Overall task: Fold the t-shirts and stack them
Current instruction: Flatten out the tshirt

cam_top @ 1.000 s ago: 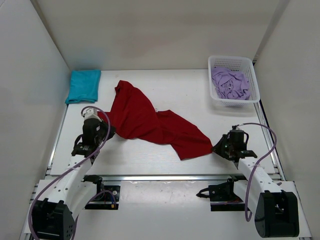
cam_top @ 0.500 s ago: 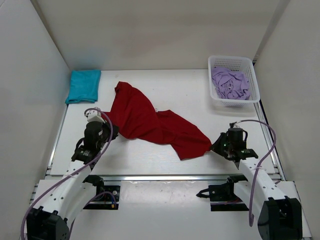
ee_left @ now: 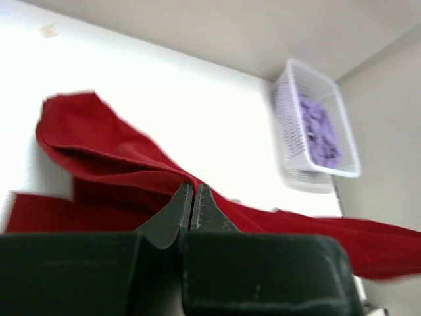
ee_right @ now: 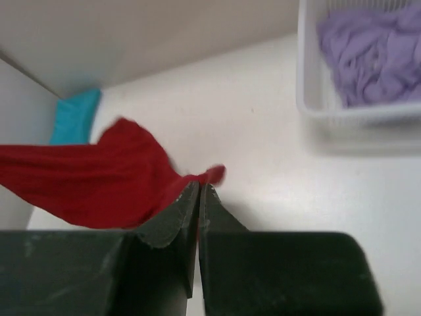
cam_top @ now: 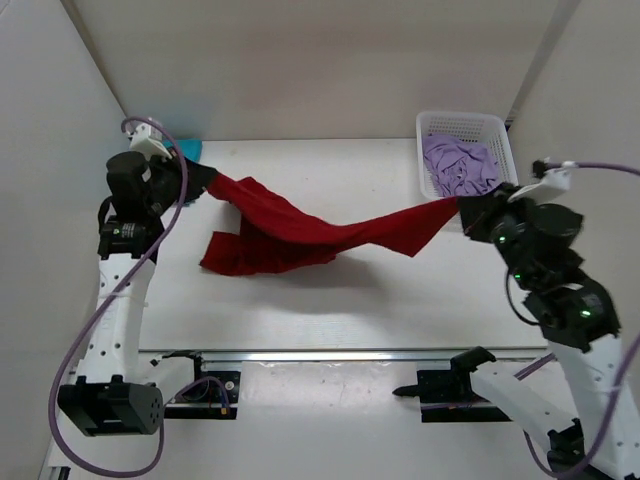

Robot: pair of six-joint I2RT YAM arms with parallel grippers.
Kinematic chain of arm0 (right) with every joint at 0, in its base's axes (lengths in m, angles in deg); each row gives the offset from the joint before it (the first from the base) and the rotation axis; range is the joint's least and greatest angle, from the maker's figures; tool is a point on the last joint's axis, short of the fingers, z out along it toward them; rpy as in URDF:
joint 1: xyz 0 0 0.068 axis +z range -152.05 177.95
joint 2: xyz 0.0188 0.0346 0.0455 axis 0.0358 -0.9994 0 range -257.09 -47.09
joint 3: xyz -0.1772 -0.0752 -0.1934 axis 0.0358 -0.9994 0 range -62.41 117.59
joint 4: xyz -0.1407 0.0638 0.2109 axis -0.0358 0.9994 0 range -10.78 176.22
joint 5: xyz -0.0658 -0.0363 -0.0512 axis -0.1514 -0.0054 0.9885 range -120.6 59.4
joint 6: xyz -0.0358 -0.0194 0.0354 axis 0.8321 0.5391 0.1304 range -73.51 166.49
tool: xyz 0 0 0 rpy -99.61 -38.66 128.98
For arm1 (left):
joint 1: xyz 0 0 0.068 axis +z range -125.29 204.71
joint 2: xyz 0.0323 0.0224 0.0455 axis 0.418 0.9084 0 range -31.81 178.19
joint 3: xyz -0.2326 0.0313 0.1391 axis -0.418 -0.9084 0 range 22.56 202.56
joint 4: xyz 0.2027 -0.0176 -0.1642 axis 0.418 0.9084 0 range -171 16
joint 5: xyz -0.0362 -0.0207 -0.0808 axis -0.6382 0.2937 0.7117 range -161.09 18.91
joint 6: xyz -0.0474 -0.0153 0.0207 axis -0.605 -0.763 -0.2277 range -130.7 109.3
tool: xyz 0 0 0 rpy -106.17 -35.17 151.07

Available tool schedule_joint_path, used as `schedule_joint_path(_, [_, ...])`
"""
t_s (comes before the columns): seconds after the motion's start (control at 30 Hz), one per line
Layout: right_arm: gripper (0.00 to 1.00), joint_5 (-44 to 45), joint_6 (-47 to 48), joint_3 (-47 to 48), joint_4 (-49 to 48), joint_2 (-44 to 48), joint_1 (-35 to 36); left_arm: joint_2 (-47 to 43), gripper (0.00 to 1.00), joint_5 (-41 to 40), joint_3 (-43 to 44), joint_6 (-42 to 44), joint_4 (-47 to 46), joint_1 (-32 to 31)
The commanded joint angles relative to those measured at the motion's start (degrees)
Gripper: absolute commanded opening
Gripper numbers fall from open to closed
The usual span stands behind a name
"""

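Only overhead spans whole dark red shirt (cam_top: 300, 230).

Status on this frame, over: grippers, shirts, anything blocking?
Left gripper, right gripper shut on dark red shirt, stretched between them. Lilac shirt in basket. Nothing blocking.

A white desk (cam_top: 350, 300) is sitting inside a plain booth. A pale back wall (cam_top: 320, 70) is rising behind it, and a left wall (cam_top: 50, 150) and a right wall (cam_top: 595, 110) are closing in the sides. Soft, even light is falling from above, casting faint shadows on the desk. A metal rail (cam_top: 330, 354) is running along the near edge.
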Motion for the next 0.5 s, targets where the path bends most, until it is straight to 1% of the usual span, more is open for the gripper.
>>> schedule_joint_path(0.0, [0.00,11.30,5.56,16.09,7.99,-2.20,3.69,-1.98,0.00,10.10,6.64,-0.95,4.56,2.84])
schedule_joint_path(0.03, [0.00,10.88,6.54,22.24,8.97,-5.08,4.05,-3.21,0.00,10.19,8.13,-2.26,3.85,3.37])
schedule_joint_path(0.07, [0.00,9.66,7.15,25.52,10.63,-8.50,3.88,-3.48,0.00,10.89,10.76,-3.49,4.02,3.89])
schedule_joint_path(0.13, [0.00,5.97,8.73,35.35,13.28,-14.83,2.91,-2.70,0.00,11.34,15.33,-3.68,5.59,4.25])
schedule_joint_path(0.2, [0.00,-3.14,10.31,38.63,11.98,-20.82,1.25,-1.29,0.00,9.76,17.46,-3.94,6.83,5.74])
schedule_joint_path(0.23, [0.00,-6.06,11.28,39.08,10.49,-24.93,-0.15,-0.59,0.00,8.36,15.90,-3.86,5.79,6.44])
schedule_joint_path(0.27, [0.00,-9.83,11.73,38.13,8.47,-28.80,-4.69,0.55,0.00,7.74,15.19,-3.86,4.99,6.97])
schedule_joint_path(0.3, [0.00,-19.35,11.73,37.77,7.32,-32.58,-7.34,1.34,0.00,6.86,12.92,-3.77,4.90,7.06])
schedule_joint_path(0.33, [0.00,-22.58,11.56,37.16,5.66,-36.28,-9.46,3.61,0.00,4.50,11.24,-3.16,4.90,7.15])
schedule_joint_path(0.37, [0.00,-19.91,12.51,38.03,5.03,-38.14,-7.39,5.81,0.00,4.13,10.01,-3.59,4.03,6.98])
schedule_joint_path(0.4, [0.00,-20.23,13.30,38.82,5.02,-42.77,-8.42,6.70,0.00,4.82,7.73,-3.94,2.71,7.32])
schedule_joint_path(0.43, [0.00,-20.15,14.10,41.35,5.72,-47.17,-7.99,8.28,0.00,4.31,6.32,-4.12,0.70,6.54])
schedule_joint_path(0.47, [0.00,-22.41,14.02,45.55,6.34,-51.65,-9.73,10.82,0.00,1.61,7.00,-3.95,0.16,5.32])
